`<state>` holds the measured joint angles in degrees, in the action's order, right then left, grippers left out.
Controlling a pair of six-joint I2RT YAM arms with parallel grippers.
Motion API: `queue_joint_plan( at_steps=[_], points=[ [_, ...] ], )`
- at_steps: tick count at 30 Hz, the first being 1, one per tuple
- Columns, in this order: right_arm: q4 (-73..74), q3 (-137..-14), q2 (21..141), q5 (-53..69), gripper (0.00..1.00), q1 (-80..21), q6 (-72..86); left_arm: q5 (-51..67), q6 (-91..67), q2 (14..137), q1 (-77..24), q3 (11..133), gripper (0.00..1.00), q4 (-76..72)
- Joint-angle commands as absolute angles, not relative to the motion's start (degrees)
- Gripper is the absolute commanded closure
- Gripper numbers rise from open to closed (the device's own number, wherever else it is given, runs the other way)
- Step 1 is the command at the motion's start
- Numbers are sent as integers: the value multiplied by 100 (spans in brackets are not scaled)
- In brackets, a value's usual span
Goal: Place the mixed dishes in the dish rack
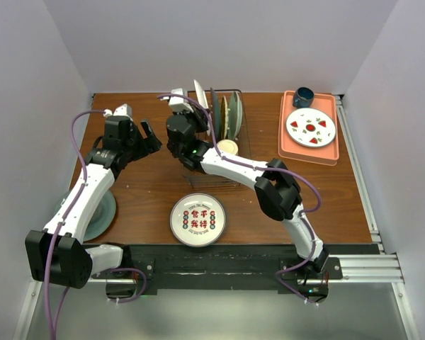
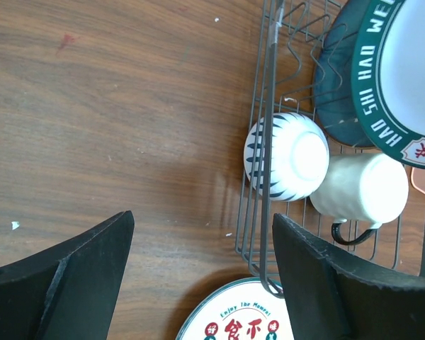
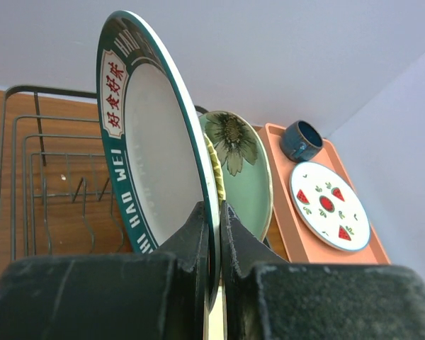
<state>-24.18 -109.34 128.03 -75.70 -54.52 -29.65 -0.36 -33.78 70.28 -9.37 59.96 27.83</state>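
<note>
**Inspector:** State of the right gripper (image 3: 212,230)?

**Examiner:** The fingers are pinched narrow on the lower edge of the white ceramic plate with a dark green lettered rim (image 3: 152,156). The plate is held on edge, its face parallel to the pale green flower-painted plate (image 3: 242,170) standing in the dark wire dish rack (image 3: 18,152). I judge the upright carriage necessary for entry between the prongs. Whether its lower edge is seated in a slot cannot be told.

**Inspector:** Left gripper (image 2: 202,276)?

**Examiner:** The fingers are wide with nothing between them. It hovers above the brown wooden table (image 2: 113,106), just beside the rack's corner. I judge it is keeping clear of the right arm's work.

**Inspector:** Other contents of the rack?

**Examiner:** A small white bowl with dark stripes (image 2: 283,156) and a cream mug with a dark handle (image 2: 361,188) sit just beside each other at one end. I judge these low items were put there to keep them out of the plate slots.

**Inspector:** Outstanding?

**Examiner:** A round plate printed with red characters (image 1: 197,219) sits on the table near the arm bases. A teal plate (image 1: 108,209) lies partly under the left arm. A salmon plastic tray (image 1: 290,152), well apart to the right, holds further crockery.
</note>
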Motion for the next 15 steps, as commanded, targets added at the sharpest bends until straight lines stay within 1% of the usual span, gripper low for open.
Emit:
queue_joint_plan(
  at_steps=[1, 9, 15],
  points=[
    [-2716, -10820, 12015, -7945, 100, -5291, -2997, 158, -3270, 6996, -879, 5924, 16, 2505],
    [-2645, -10960, 12067, -8094, 100, -5274, -2988, 220, -3252, 6996, -879, 5862, 16, 2470],
    [-2953, -11302, 12410, -8253, 100, -5273, -3453, 272, -3270, 6987, -879, 5836, 16, 2461]
  ],
)
